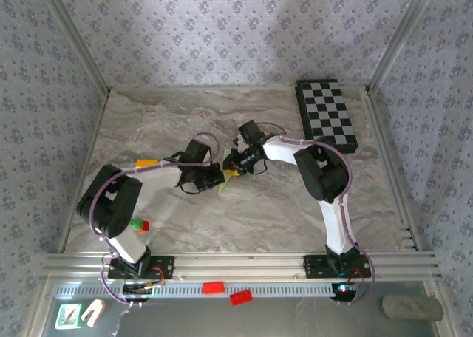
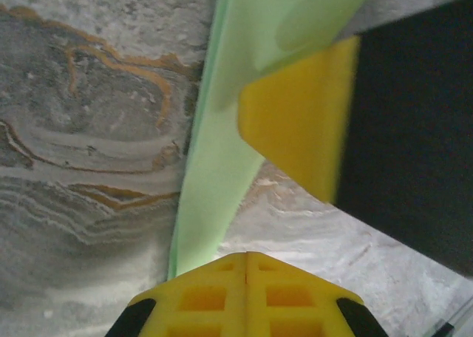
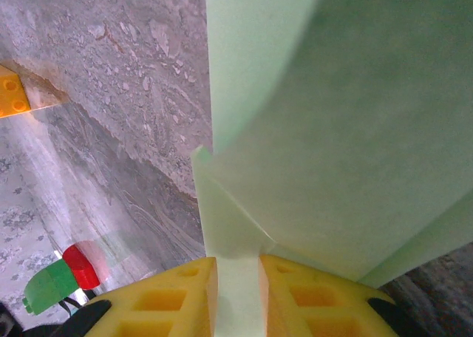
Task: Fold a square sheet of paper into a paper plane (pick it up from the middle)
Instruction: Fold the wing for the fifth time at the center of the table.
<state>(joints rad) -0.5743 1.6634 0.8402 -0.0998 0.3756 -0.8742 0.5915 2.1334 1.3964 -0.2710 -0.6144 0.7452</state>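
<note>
- Fingers [image 3: 185, 296] of the right gripper [image 3: 236, 267] stand a narrow slit apart, and the paper [image 3: 332, 130] runs down into that slit: they do not pinch it yet.
- Left gripper [image 2: 246, 257] has its fingers [image 2: 199, 296] pressed fully together. A strip of the paper reaches down to their tip on the left side, but I cannot tell whether it is clamped there or only lies against them.
- Paper sits at mid-table between the two grippers, which meet nose to nose. It seems lifted off the table [image 2: 89, 130], seen edge-on from the left wrist.
- A creased flap shows just above the right fingers, so this looks like the middle of the folding. The sheet is already doubled in part and is not yet a narrow dart.
- Next move probably calls for one gripper to hold firm while the other re-grips or presses the next crease flat. The layers must stay aligned, and thin paper will slip or buckle if pulled unevenly.
- Red and green blocks [image 3: 66, 274] lie well apart from the work.
</note>
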